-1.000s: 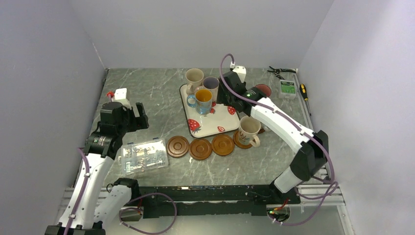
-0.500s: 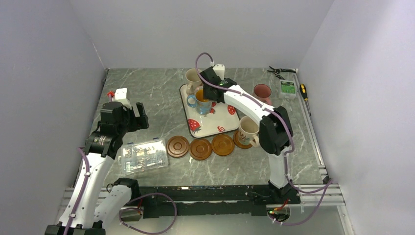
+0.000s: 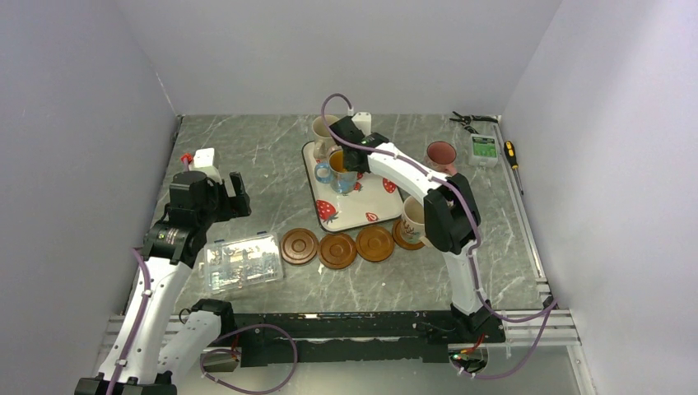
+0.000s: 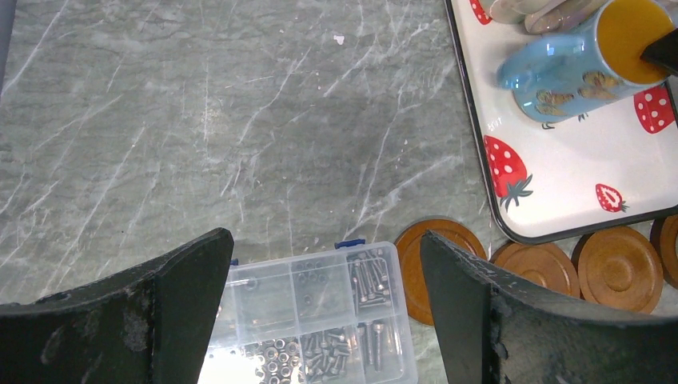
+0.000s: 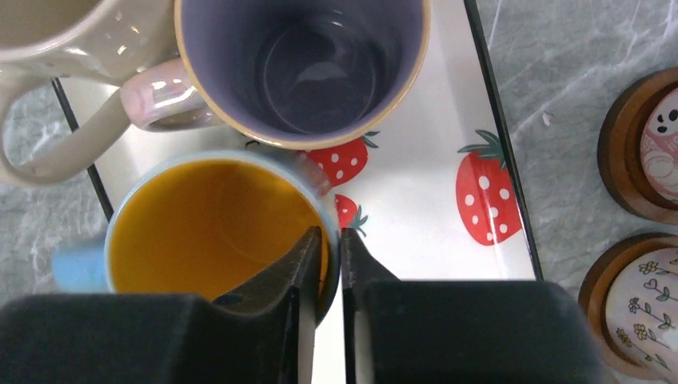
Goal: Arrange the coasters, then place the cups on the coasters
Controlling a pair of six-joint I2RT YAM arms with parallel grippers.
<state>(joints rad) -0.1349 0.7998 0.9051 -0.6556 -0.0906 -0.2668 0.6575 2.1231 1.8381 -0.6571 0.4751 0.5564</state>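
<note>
The right gripper (image 5: 329, 240) is pinched nearly closed on the rim of the blue mug (image 5: 212, 232). One finger is inside the mug, against its orange inside. The other finger is outside, so the thin mug wall sits between them.

The blue mug stands on the white strawberry tray (image 5: 416, 232), on the tray's left part, with its handle pointing left. Two more mugs stand close together on the far end of the tray. One is the purple-inside mug (image 5: 308, 64) and the other is a cream mug (image 5: 72, 40).

The right arm (image 3: 411, 177) reaches from the near right over the tray. It hides part of a second cream mug (image 3: 414, 220). That mug sits on a coaster (image 3: 403, 237) just beside the tray's near right corner.

Three bare coasters (image 3: 337, 250) lie side by side in a row to the left of it, along the near edge of the tray. A pink mug (image 3: 441, 153) stands to the right of the tray, on the far side.

The left gripper (image 4: 321, 240) is wide open and holds nothing. It hangs over the left part of the grey marble table (image 3: 247, 148), above the far edge of a clear plastic box (image 4: 320, 320) full of screws and nuts. The box lies just left of the coaster row.
</note>
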